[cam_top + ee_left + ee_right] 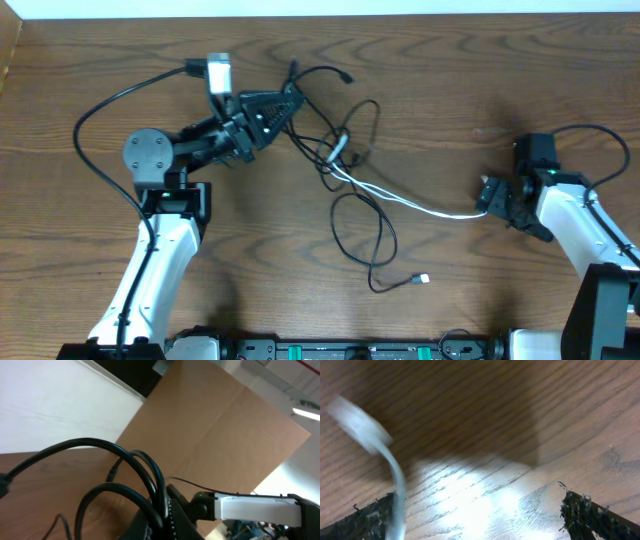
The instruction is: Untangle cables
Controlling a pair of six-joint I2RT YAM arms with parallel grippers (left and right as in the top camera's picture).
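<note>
1. Count the working units. You see two arms on the wooden table (480, 80), each with one gripper.

2. Check the left gripper (293, 100). It sits at the far left-centre of the table, pointing right, with its jaws pressed together. Its tip meets a black strand at the left edge of the tangle. You can tell that the strand is pinched between the jaws. The left wrist view helps here: it shows black cables held in the gripper's fingers, a cardboard panel (225, 435) and the other arm (255, 507).

3. Check the right gripper (487, 203). It lies at the right of the table. In the right wrist view its two fingers (590, 515) stand spread wide, with bare wood between them.

4. Locate the cables.
- One white cable (420, 207) runs from the knot (338, 148) at table centre out to the right gripper. Its blurred plug (355, 422) lies beyond the left-hand finger, and the cord passes just beside that finger.
- The black cables (362, 232) loop far and near of the knot. You cannot settle their number where they cross.
- One loose plug end (422, 279) lies near centre, apart from both grippers.
</note>
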